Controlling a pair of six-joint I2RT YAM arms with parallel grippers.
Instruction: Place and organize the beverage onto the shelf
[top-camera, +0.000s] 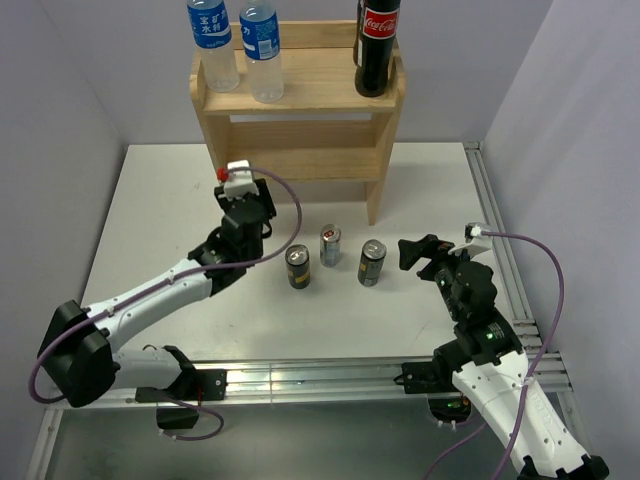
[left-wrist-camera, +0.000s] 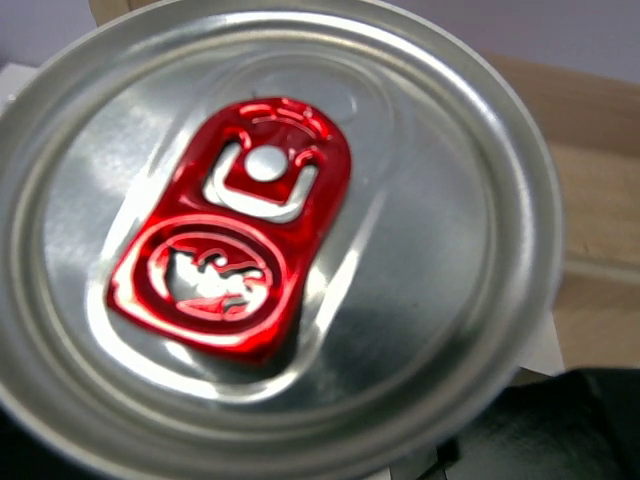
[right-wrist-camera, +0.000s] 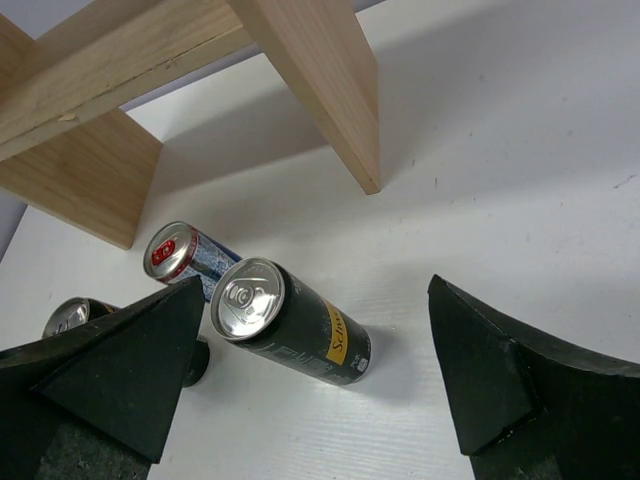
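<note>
shelf (top-camera: 300, 95) sits at 12 o'clock on the table (top-camera: 150, 250). Its top board carries two water bottles (top-camera: 263, 50) toward 9 and a cola bottle (top-camera: 377, 45) at 3. Three cans stand in a row at its 6: dark can (top-camera: 298, 266), blue-silver can (top-camera: 330, 245), Schweppes can (top-camera: 372, 262).

Step looks like placing. The right gripper (top-camera: 418, 252) is at 3 o'clock of the Schweppes can, jaws spread wide, nothing between them. Next move: set the left gripper's can on the shelf and let go.

The left gripper (top-camera: 245, 205) is at the shelf's 7; its jaws are closed on a can. The left wrist view fills with a red-tab lid (left-wrist-camera: 270, 250) (probably a fourth can, hidden from overhead). Only the right wrist view shows the Schweppes label.
</note>
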